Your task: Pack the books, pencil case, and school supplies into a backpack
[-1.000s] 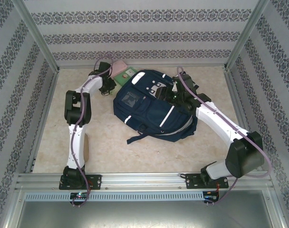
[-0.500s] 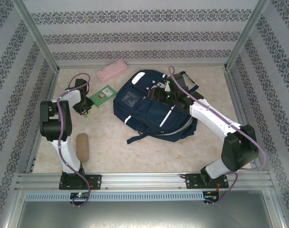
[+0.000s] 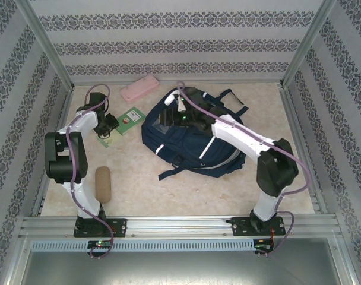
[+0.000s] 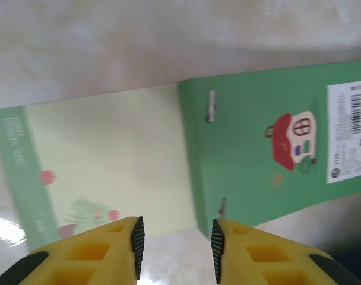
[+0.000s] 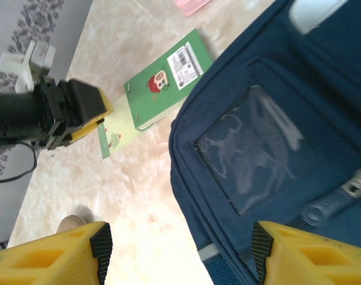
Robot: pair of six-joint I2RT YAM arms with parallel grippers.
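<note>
- The job just now looks to be picking up the small green book [image 3: 129, 118], which lies at about 10 o'clock on the surface [image 3: 168, 190], just beside the backpack [image 3: 195, 145] but apart from it.
- In the left wrist view the small green book [image 4: 257, 148] lies opened flat, with staples showing along its fold. One half is deep green with a little house and a barcode label, the other pale green.
- The left fingers [image 4: 136, 237] are spread with nothing between them, poised at the book's near edge on either side of the fold.
- A thin booklet lying flat gives little to pinch. I would come down at the fold, so that both halves lift together and neither leaf flops loose.
- Close gently and lift slowly, since the glossy cover could slip.
- The right fingers [image 5: 100, 243] are spread wide and hold nothing, hovering over the clear front pocket of the backpack [image 5: 275, 148]. They could best help by holding the bag's mouth open. The arm hides the top, so I cannot tell whether it is unzipped.
- The pencil case [image 3: 139, 88] waits at 11 o'clock near the far wall, and the tan piece [image 3: 103, 183] at 8 o'clock.
- The surface is pale marbled beige with a sheen that throws glare.
- The room is a booth with white walls that carry grey floral bands, metal posts at the corners and a rail along the near edge that bears both arm bases.
</note>
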